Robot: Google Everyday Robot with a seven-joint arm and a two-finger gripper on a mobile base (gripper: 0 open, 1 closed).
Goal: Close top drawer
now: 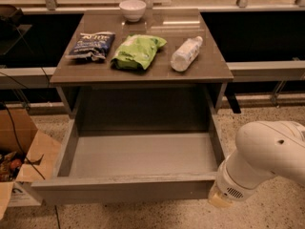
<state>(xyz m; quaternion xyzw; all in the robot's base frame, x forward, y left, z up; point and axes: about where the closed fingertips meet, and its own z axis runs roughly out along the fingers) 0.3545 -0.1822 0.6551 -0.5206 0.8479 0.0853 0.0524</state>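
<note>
The top drawer (pixel 124 189) stands pulled far out from under the grey tabletop. Its grey box interior (pixel 143 154) holds nothing. Its plain front panel faces the camera at the bottom of the camera view. My white arm (pixel 267 151) comes in from the lower right. My gripper (pixel 217 200) is at the arm's end, right at the drawer's front right corner, mostly hidden by the wrist. The two lower drawer fronts are out of view.
On the tabletop (pixel 209 70) are a white bowl (pixel 132 9), a dark blue snack bag (pixel 90 46), a green bag (pixel 138 51) and a clear bottle (pixel 186 54) lying on its side. An open cardboard box (pixel 21 168) stands on the speckled floor at left.
</note>
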